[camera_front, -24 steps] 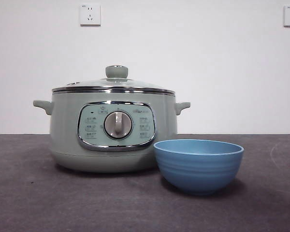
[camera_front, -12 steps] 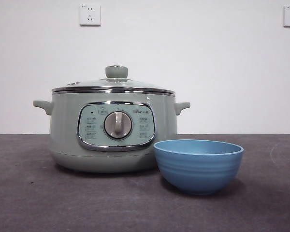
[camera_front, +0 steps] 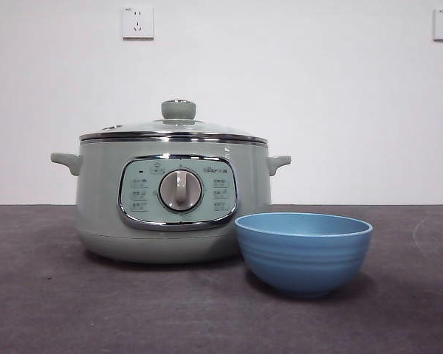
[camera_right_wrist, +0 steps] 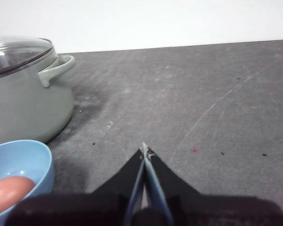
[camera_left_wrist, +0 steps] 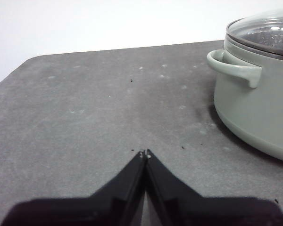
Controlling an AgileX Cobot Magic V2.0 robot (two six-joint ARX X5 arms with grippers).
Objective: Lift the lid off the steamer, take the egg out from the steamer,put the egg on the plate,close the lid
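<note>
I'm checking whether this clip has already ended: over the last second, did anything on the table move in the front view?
Nothing visibly changed. The clear glass domed lid sits closed on the sage-green round steamer, and the deep blue ribbed bowl stands in front of it toward one side, exactly as before. No arm enters the front view.

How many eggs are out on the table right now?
1. The egg lies inside the blue bowl, next to the green pot. The pot's lid is on, so more eggs might be hidden inside.
</note>
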